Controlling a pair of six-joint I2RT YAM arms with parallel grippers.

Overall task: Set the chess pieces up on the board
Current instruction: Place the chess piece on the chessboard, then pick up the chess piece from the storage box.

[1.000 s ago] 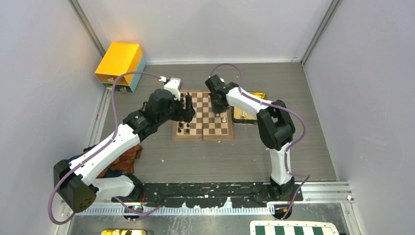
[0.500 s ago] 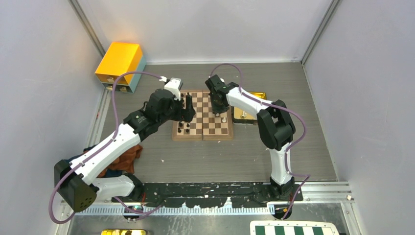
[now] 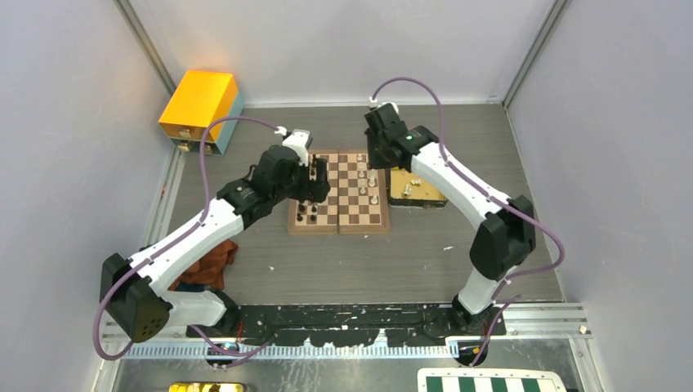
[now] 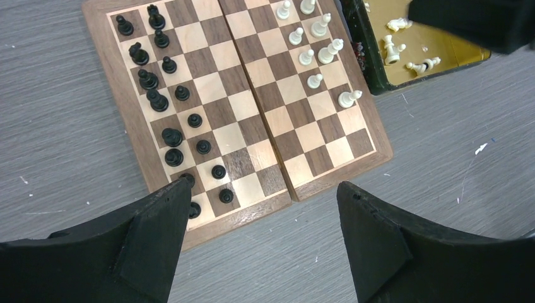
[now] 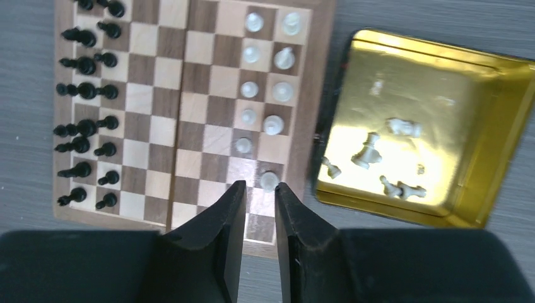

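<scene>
The wooden board (image 3: 339,200) lies mid-table. Black pieces (image 4: 158,101) fill its two left columns. White pieces (image 5: 271,91) stand in its two right columns, with the near squares bare. My left gripper (image 4: 262,189) is wide open and empty above the board's near edge; in the top view it (image 3: 317,184) hovers over the left half. My right gripper (image 5: 260,185) has its jaws a narrow gap apart with nothing between them, high above the board's right side (image 3: 377,155). A white piece (image 5: 269,181) stands just past its tips.
A gold tray (image 5: 441,76) touching the board's right edge holds several loose white pieces (image 5: 372,151), some lying down. A yellow box (image 3: 200,102) stands at the back left. A brown cloth (image 3: 208,265) lies by the left arm. A green-and-white checkered board (image 3: 490,382) lies at the bottom right.
My right gripper has risen from the board's middle right and pulled back toward the far right corner, its elbow swinging right. My left gripper has shifted slightly right.
</scene>
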